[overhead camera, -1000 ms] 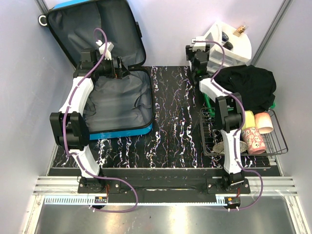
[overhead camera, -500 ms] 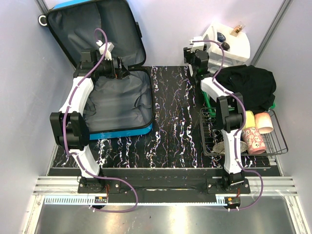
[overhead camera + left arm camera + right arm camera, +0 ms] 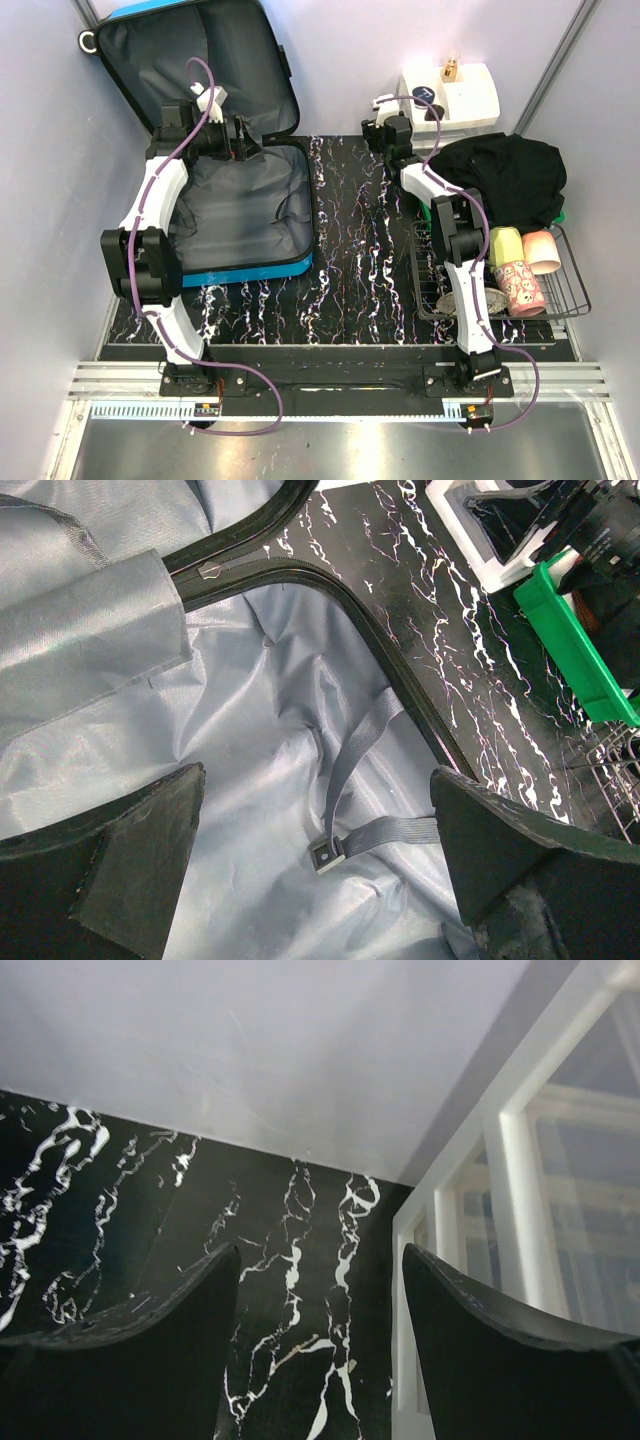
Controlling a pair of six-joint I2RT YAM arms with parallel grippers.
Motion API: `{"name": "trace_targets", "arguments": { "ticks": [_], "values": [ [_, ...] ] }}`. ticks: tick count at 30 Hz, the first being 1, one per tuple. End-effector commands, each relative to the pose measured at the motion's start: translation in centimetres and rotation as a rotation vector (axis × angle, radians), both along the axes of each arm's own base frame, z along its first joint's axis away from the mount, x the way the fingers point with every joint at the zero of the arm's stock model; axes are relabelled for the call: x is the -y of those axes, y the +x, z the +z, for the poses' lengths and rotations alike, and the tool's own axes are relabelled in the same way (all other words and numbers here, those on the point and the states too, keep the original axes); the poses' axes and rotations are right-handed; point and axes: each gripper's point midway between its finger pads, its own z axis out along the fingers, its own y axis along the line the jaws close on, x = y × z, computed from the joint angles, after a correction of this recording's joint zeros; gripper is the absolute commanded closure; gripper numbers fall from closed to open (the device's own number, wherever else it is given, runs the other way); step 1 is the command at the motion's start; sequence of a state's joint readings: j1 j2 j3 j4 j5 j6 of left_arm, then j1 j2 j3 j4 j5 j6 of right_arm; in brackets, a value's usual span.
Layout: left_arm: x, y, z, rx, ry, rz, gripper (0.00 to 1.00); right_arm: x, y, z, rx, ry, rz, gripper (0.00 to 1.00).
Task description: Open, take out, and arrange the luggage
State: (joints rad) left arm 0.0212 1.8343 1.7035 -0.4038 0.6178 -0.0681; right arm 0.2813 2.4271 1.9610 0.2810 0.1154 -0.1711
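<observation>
Black table (image 3: 350, 250) with white streaks fills the middle of the top view, and pale walls stand all around it. The luggage (image 3: 240, 215) sits at the back left of the table, and it is open. Its lid leans up against the back wall. Its bottom half lies flat on the table, with a bright blue edge at the front. The inside is grey cloth. A grey strap (image 3: 355, 745) with a small buckle (image 3: 325, 855) lies on that cloth.

The left gripper (image 3: 318, 772) hangs over the bottom half of the luggage, close to where the lid joins it. Its two fingers are spread wide and they hold nothing.

The right gripper (image 3: 320, 1255) is at the back of the table, just beside the white organiser (image 3: 455, 95). Its fingers are wide apart too, with only table and wall showing between them.

A black cloth (image 3: 510, 175) lies heaped on the right side, near a green tray (image 3: 570, 650). In front of the cloth, a wire basket (image 3: 570, 290) holds a pink cup (image 3: 540, 250) and other cups.
</observation>
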Motion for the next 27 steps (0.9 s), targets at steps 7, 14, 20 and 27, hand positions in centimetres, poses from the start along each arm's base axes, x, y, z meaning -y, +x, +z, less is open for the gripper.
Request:
{"name": "trace_targets", "arguments": {
  "ticks": [7,14,20,27],
  "values": [
    [-0.6,1.0,2.5,0.082,0.007,0.003,0.01,4.9,1.1,0.1,0.01,-0.097,-0.139,0.25],
    [-0.8,1.3,2.2,0.077,0.012,0.014,0.01,9.0,1.8,-0.3,0.016,-0.168,-0.2,0.24],
    [-1.9,1.7,2.0,0.059,0.068,0.046,0.01,10.3,2.0,1.2,0.029,-0.179,-0.218,0.2],
    [-3.7,1.3,4.8,0.092,0.129,0.071,0.01,2.6,-1.5,8.1,0.125,-0.089,0.209,0.11]
  ]
}}
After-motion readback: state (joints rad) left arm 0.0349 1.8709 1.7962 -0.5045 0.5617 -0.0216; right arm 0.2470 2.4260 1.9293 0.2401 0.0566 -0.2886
